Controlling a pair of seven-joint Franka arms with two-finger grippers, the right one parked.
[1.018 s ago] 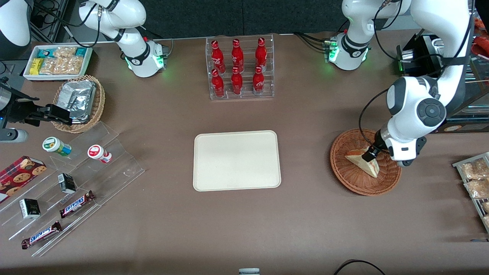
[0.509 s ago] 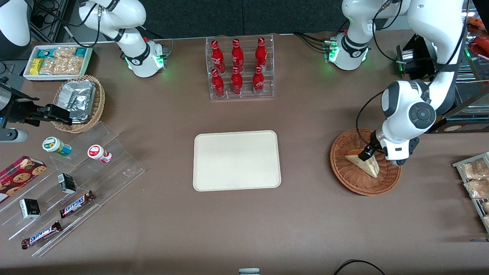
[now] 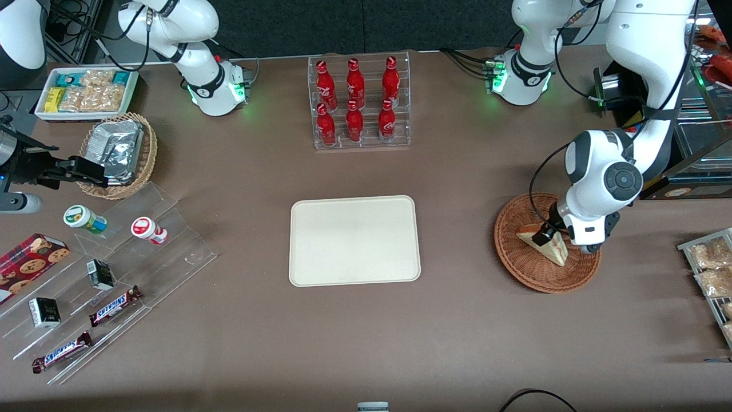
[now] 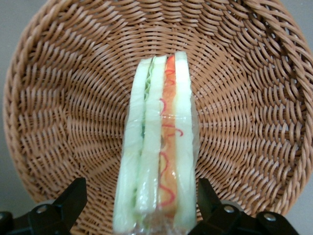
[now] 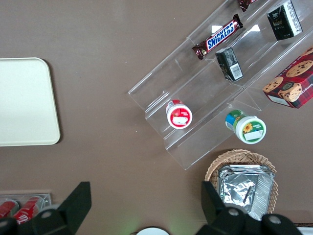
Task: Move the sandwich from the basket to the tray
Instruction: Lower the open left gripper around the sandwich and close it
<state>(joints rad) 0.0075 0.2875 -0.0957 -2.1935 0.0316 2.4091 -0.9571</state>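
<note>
The sandwich (image 3: 544, 245), a clear-wrapped white-bread wedge with red and pale green filling, lies in the round reddish-brown wicker basket (image 3: 529, 274) toward the working arm's end of the table. My gripper (image 3: 547, 233) reaches down into the basket over the sandwich's thick end. In the left wrist view the sandwich (image 4: 159, 147) stands between the two black fingers (image 4: 73, 198) of my gripper (image 4: 141, 195), which is open. One finger is close against the bread; a gap shows at the other. The cream-beige tray (image 3: 354, 240) lies bare at the table's middle.
A clear rack of red bottles (image 3: 358, 103) stands farther from the front camera than the tray. Snack packets (image 3: 712, 269) lie on a rack at the working arm's table edge. A tan basket of foil packs (image 3: 117, 151) and clear tiered shelves (image 3: 114, 274) sit toward the parked arm's end.
The arm's wrist and elbow have swung toward the tray and down, while the fingers stay at the sandwich. The sandwich has hardly moved in the basket.
</note>
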